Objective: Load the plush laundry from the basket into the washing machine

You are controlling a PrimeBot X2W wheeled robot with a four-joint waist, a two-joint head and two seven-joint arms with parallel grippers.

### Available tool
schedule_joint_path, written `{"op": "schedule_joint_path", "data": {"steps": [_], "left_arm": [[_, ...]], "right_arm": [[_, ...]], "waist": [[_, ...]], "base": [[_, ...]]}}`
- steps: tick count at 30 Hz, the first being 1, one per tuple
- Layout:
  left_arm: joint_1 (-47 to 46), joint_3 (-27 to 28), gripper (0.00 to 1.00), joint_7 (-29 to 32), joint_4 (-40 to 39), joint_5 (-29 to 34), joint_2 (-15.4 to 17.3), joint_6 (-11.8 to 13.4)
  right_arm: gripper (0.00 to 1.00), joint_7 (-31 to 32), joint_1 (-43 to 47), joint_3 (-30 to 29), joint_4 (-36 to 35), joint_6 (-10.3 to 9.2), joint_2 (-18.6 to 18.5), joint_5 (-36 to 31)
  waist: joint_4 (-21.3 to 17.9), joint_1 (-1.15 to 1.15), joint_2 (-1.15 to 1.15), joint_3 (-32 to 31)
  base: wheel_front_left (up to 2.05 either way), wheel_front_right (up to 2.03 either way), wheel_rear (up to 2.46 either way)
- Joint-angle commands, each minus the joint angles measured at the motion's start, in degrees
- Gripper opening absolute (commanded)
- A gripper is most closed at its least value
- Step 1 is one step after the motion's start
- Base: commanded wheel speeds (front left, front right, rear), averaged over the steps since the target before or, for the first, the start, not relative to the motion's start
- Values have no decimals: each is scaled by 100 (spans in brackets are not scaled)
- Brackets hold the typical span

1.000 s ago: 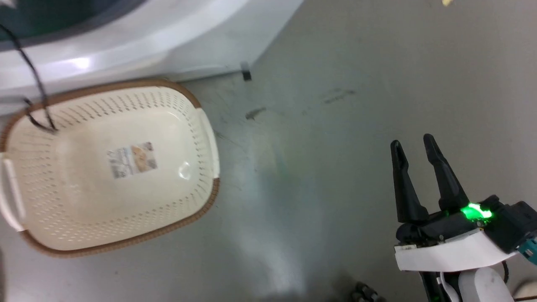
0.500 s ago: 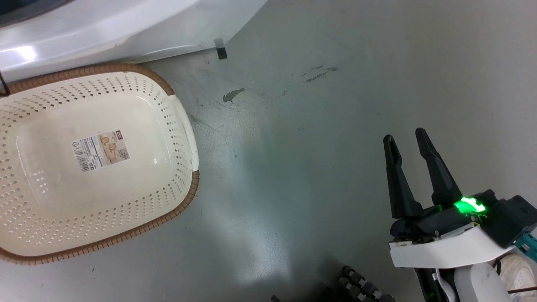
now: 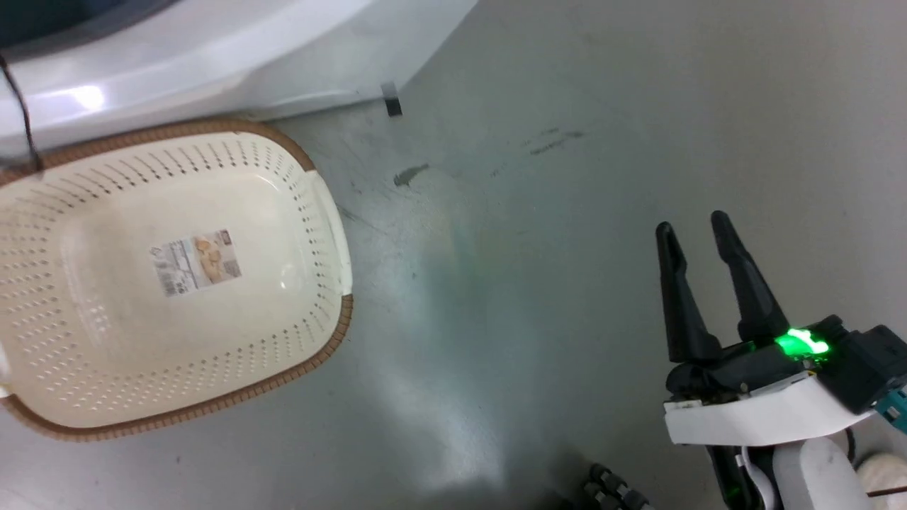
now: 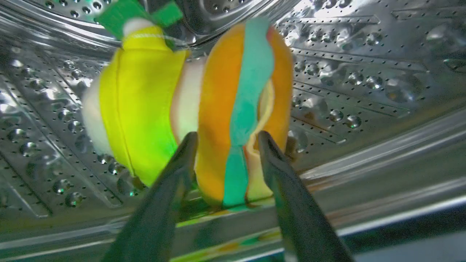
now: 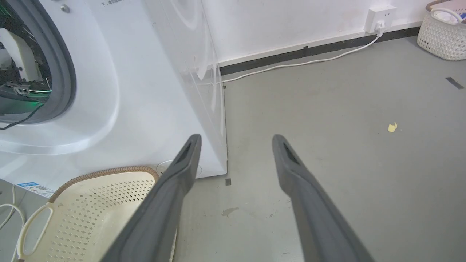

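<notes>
Two dark fingers of the right claw [image 3: 691,223] stand apart, empty, in the head view; the basket [image 3: 312,212], cut off at left, sits just beside the washer [image 3: 212,64]. Left wrist view: the left claw [image 4: 225,137] is open at the soft toy [image 4: 145,102] inside the steel drum [image 4: 364,72]. Right wrist view: a finger [image 5: 164,203] hides part of the basket

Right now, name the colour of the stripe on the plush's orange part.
Teal green; the stripe shows best in the left wrist view.
</notes>
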Motion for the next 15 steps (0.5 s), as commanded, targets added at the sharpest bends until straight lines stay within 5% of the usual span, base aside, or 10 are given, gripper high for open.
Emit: {"op": "schedule_joint_path", "data": {"steps": [1, 15], "left_arm": [[117, -10, 100, -104, 65, -48, -50, -16], [1503, -159, 100, -1891, 261, -518, -777, -105]], "right_arm": [[100, -25, -80, -51, 19, 3, -4, -61], [100, -25, 214, -494, 172, 3, -4, -852]], "waist": [[78, -1, 0, -161], [795, -1, 0, -1939]], "base": [[0, 0, 0], [0, 0, 0]]}}
